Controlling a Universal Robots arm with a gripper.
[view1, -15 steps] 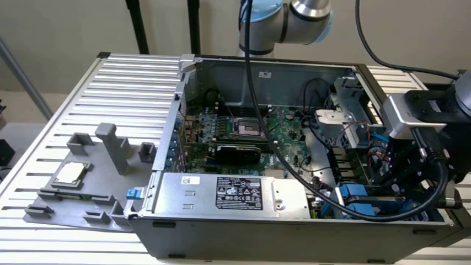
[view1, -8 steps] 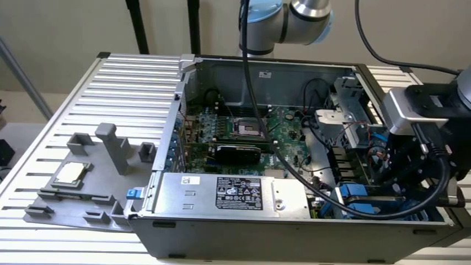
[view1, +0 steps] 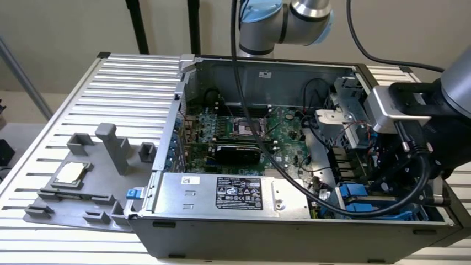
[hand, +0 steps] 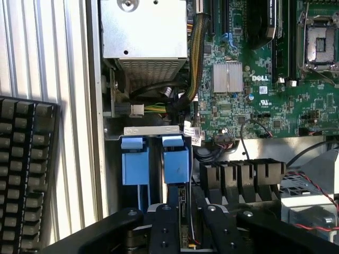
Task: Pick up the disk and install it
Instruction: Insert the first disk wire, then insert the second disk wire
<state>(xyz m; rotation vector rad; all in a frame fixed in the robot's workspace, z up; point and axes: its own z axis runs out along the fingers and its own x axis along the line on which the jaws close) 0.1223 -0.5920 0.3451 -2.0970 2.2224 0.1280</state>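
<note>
Since the disk (hand: 176, 164) is stiff, fairly heavy metal with delicate insides, I'd reckon its blue carrier edges are the safest hold. It stands on edge in the blue drive cage (hand: 132, 168), near the motherboard (hand: 249, 100) inside the computer case (view1: 243, 226). The gripper (hand: 186, 214) hangs close over it, claw slightly spread, though I can't tell whether it has a grip on the disk.

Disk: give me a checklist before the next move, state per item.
1. Gripper above the drive bay: ok.
2. Disk edge-on in a bay slot, beside second blue carrier: ok.
3. Disk fully seated: cannot tell.
4. Grip on disk: cannot tell.
5. Loose cables beside the bay, outside the slot: ok.
6. CPU chip on grey fixture, away from gripper: ok.
</note>
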